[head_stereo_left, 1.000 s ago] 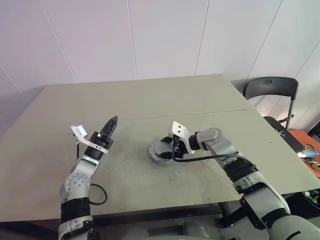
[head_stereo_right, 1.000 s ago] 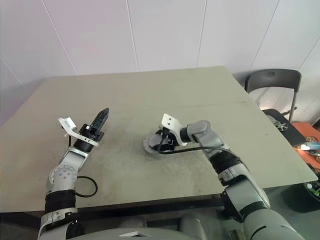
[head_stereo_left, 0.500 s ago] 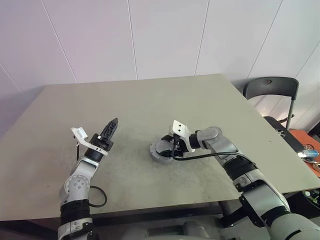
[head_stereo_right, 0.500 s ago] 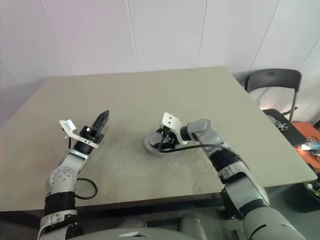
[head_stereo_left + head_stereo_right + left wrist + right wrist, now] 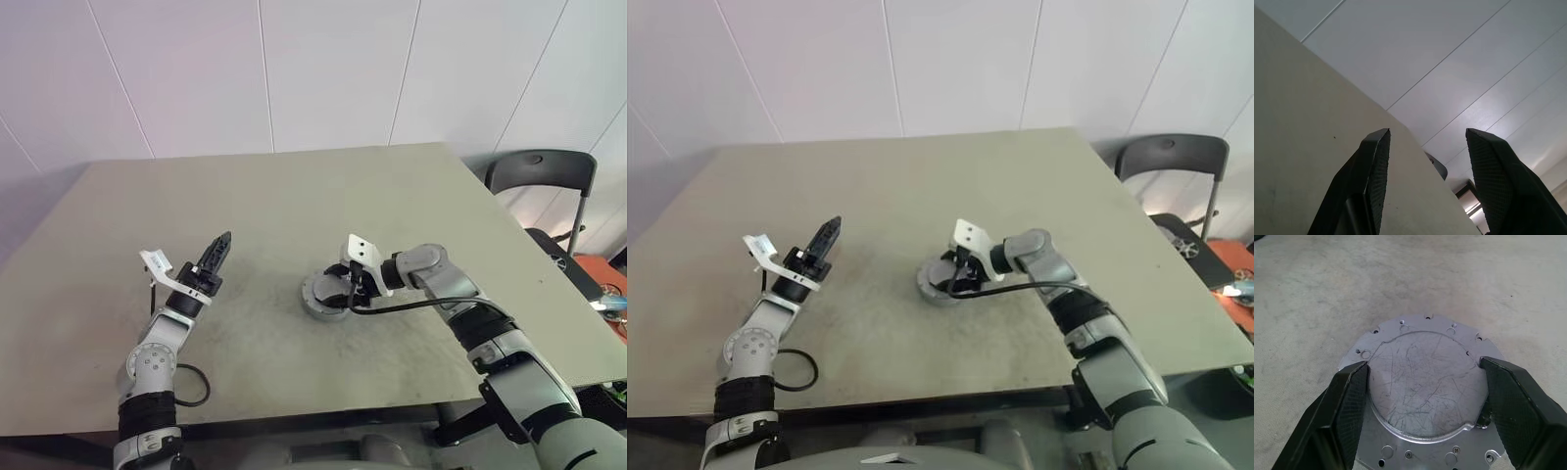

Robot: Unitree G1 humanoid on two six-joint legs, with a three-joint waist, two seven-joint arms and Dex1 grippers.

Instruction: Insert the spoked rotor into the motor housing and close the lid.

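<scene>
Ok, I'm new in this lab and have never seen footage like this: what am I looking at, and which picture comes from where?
It is a humanoid robot with two arms, each ending in a gripper with two black jaws. The two wide pictures come from the cameras in its head, looking down over its arms at a pale grey-green table. The two close pictures come from a camera on each wrist, looking along that gripper. On the table lies a round silvery metal disc with a scratched raised centre and small holes round its rim. The left gripper is raised off the table, jaws open and empty, aimed toward the wall. The right gripper is down at the disc; whether it grips it I cannot tell.
</scene>
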